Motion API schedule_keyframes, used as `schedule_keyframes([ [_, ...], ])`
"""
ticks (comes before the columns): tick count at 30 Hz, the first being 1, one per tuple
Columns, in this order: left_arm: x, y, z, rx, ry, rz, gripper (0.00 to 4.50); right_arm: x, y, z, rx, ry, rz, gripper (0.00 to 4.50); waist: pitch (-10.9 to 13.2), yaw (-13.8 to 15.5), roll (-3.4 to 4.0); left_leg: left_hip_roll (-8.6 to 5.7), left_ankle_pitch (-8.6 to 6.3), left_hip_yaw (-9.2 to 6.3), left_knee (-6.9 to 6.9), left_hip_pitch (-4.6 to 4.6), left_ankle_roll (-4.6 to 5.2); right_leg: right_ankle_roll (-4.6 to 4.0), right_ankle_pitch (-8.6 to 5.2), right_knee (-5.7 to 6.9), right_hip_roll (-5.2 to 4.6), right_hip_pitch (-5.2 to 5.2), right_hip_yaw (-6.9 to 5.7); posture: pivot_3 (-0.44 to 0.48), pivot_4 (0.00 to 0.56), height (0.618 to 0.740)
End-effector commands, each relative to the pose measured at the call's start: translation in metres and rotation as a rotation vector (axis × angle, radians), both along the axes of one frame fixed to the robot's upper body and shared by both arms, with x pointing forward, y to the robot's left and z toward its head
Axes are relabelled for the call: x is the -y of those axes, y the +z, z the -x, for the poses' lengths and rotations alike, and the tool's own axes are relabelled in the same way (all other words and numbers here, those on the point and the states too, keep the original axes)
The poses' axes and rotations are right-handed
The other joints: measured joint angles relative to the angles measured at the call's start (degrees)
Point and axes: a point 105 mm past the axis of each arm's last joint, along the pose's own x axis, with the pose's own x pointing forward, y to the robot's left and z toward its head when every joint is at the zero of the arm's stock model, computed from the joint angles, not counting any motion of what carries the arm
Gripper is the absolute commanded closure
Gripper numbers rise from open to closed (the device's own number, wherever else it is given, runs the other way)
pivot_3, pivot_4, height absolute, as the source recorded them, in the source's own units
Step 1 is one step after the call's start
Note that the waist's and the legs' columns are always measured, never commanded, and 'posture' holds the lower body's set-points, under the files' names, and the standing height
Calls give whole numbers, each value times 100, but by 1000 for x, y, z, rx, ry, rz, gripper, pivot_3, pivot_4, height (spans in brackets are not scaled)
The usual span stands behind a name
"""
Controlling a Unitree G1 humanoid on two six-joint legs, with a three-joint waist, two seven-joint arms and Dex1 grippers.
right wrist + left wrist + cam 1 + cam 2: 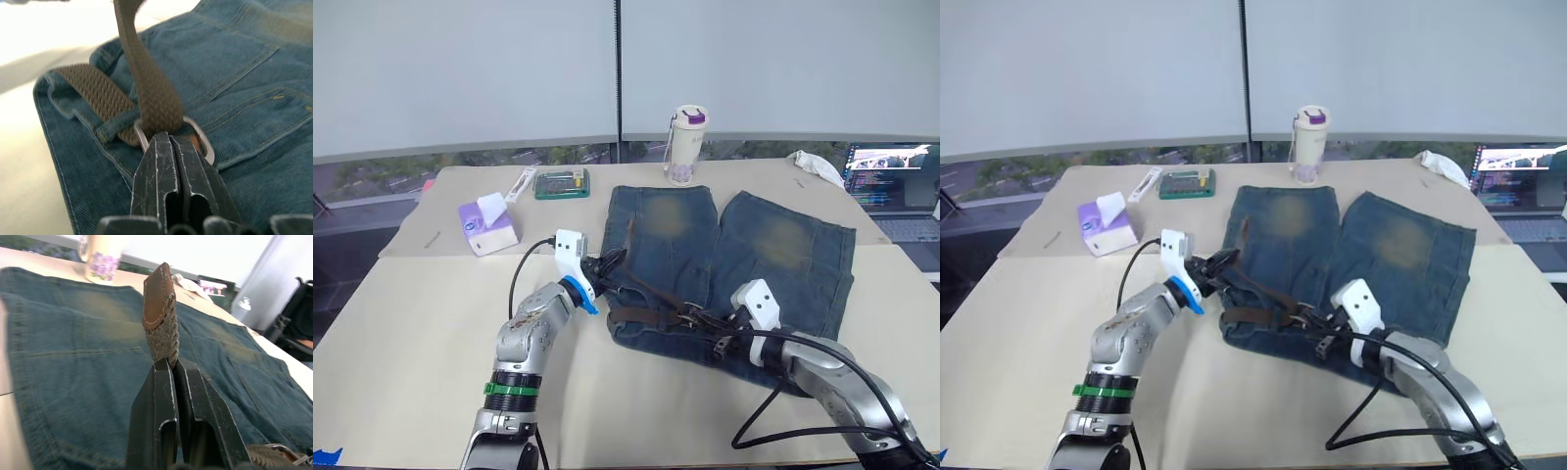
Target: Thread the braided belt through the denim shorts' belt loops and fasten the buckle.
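Observation:
The denim shorts (pixel 773 245) lie flat on the table, waistband toward me. Along that waistband runs the braided belt (pixel 646 315), passing under a belt loop (pixel 115 126) near the left corner. My left gripper (pixel 168 363) is shut on the belt just below its brown leather tip (pixel 159 293), holding that end up over the shorts' left leg. The strap leads from there down through the silver buckle (pixel 205 147). My right gripper (pixel 168 137) is shut with its tips at the buckle, pinching where the strap enters the frame.
A purple tissue pack (pixel 487 225), a green box (pixel 561 183) and a white cup with a purple lid (pixel 685 145) stand at the back. A white cloth (pixel 815 164) and a laptop (pixel 891 186) are at the far right.

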Motion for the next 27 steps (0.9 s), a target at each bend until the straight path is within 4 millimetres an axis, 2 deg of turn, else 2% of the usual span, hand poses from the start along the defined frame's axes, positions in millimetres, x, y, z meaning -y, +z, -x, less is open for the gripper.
schedule_keyframes([
  [1, -7, 15, 1, 50, 34, 12, 4500, -4, 11, -6, 58, 20, -5, 4487, 0, -3, 0, 0, 0, 0, -1, 0, 0, -1, 0, 0, 0, -1, 1, 0, 150, 740],
  [5, -11, 13, 1, 44, 40, 6, 4500, -7, 12, -6, 63, 29, -3, 4487, -2, -4, 3, 1, 1, 0, -10, 2, -2, -1, 1, 0, 1, -3, 1, 0, 150, 740],
  [8, -10, 12, 1, 44, 37, 4, 4500, -7, 15, 1, 43, 56, -15, 4487, -3, -5, 4, 1, 2, 0, -13, 1, -3, -2, 1, 0, 1, -5, 2, 0, 150, 740],
  [12, -7, 9, 0, 44, 35, 1, 4500, -6, 8, 5, 18, 75, 20, 4487, -3, -5, 4, 1, 1, 0, -13, 2, -3, -3, 2, 0, 0, -4, 1, 0, 150, 740],
  [17, -3, 12, 3, 53, 21, 3, 4500, 6, 2, -6, 26, 14, 74, 4487, -3, -5, 4, 1, 2, 0, -13, 2, -3, -3, 2, 0, 0, -4, 1, 0, 150, 740],
  [21, -1, 9, 4, 51, 19, 0, 4500, 15, -2, -5, 14, 17, 125, 4487, -3, -4, 4, 1, 2, 0, -13, 2, -4, -4, 2, 1, 0, -4, 2, 0, 150, 740],
  [24, 2, 7, 4, 48, 7, 2, 4500, 17, 5, -7, 39, 6, 117, 4487, -3, -3, 4, 0, 2, 0, -13, 1, -4, -4, 2, -1, 0, -3, 1, 0, 150, 740],
  [27, 5, 6, 4, 47, 1, 5, 4500, 9, 11, -10, 53, 10, 70, 4487, -2, -3, 2, 1, 2, 0, -13, 2, -4, -4, 2, 0, 1, -4, 1, 0, 150, 740],
])
